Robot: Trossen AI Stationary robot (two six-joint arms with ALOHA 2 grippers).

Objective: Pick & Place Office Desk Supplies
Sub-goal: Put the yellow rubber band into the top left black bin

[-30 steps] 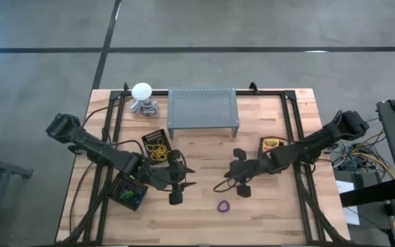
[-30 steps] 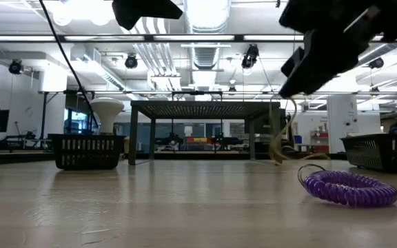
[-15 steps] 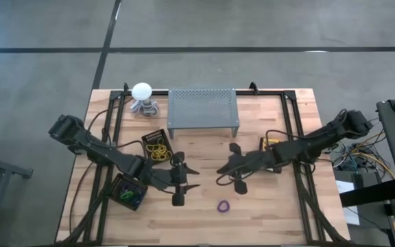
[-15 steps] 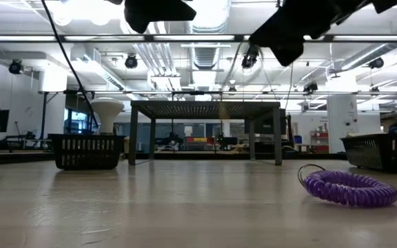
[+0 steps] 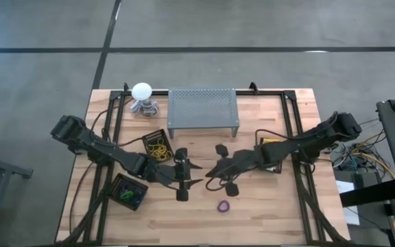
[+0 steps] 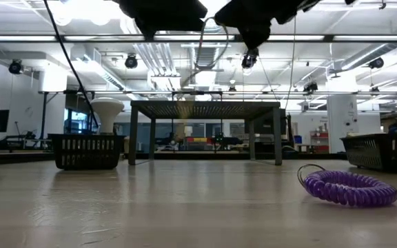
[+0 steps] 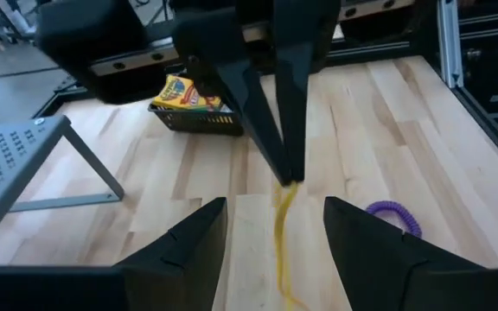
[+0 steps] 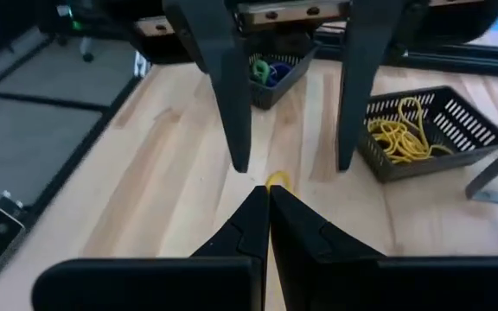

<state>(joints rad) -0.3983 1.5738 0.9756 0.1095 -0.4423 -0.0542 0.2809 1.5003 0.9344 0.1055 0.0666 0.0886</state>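
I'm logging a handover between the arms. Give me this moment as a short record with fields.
right gripper: shut on a yellow rubber band, held above mid-table
left gripper: open, facing the right one, fingers either side of the band
purple coil loop: lying loose on the table, near front edge
rubber band basket: holds yellow bands
loop basket: holds green and blue loops
crayon box basket: holds a crayon box
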